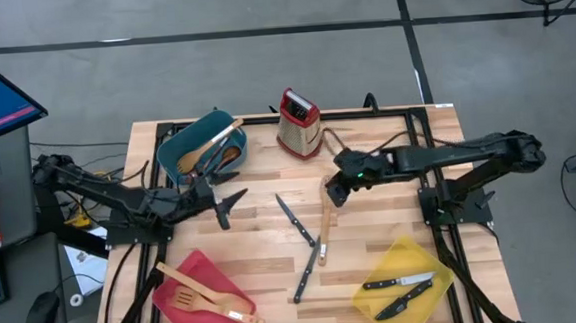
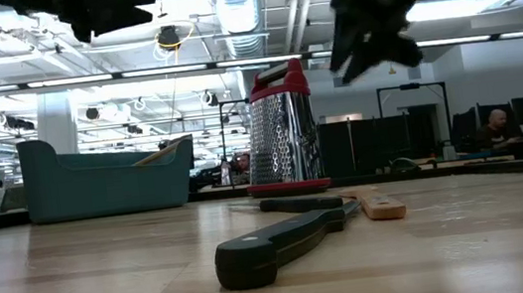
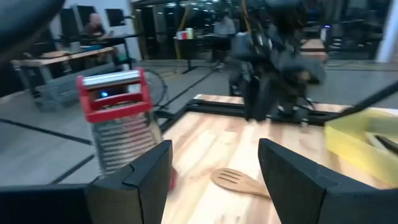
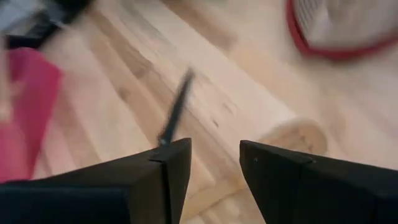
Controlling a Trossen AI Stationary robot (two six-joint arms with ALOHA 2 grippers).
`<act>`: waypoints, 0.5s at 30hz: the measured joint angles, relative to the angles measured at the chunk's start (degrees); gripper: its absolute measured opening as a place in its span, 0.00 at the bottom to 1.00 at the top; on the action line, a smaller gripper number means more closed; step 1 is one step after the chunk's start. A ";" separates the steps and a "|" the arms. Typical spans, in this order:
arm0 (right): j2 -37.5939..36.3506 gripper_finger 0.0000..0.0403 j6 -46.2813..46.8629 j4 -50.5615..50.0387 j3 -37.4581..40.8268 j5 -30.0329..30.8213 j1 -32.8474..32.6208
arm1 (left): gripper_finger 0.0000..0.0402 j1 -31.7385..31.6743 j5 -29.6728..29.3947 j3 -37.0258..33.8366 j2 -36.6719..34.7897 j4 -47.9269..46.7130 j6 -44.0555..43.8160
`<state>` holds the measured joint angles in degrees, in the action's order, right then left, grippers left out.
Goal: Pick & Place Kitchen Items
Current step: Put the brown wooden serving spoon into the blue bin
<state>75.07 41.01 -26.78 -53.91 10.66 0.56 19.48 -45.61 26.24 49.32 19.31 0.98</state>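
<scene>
1. Nearest the low camera, a black-handled steel knife (image 2: pixel 283 244) lies flat on the light wooden table (image 1: pixel 373 241), in the middle cluster with a second black-handled knife (image 1: pixel 294 219) and a light wooden slotted spatula (image 1: pixel 325 229).
2. Left gripper (image 1: pixel 232 203) hangs above the table just below the teal bin; its two dark fingers (image 3: pixel 149 171) stand apart with nothing between them.
3. Right gripper (image 1: pixel 333 191) hangs over the head end of the light spatula, beside the red-topped steel box grater (image 1: pixel 298 123); its fingers (image 4: pixel 168 165) stand apart and empty, the rounded wooden end (image 4: pixel 298 135) visible beyond them.
4. Teal bin (image 1: pixel 202 147), at the table's rear left, holds wooden utensils (image 1: pixel 212 144) leaning against its rim.
5. Red bin (image 1: pixel 201 297), front left, holds a slotted wooden spatula (image 1: pixel 191 296) and a wooden spoon (image 1: pixel 211 294).
6. Yellow bin (image 1: pixel 405 275), front right, holds two black-handled knives (image 1: pixel 404 287).
</scene>
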 joint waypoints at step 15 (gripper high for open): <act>19.94 0.37 21.11 -0.55 0.11 -13.21 0.65 | 0.54 -0.33 -0.28 0.00 0.00 0.51 -0.16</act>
<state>95.01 62.12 -27.33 -53.80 -2.55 1.20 19.15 -45.89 26.24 49.32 19.82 0.82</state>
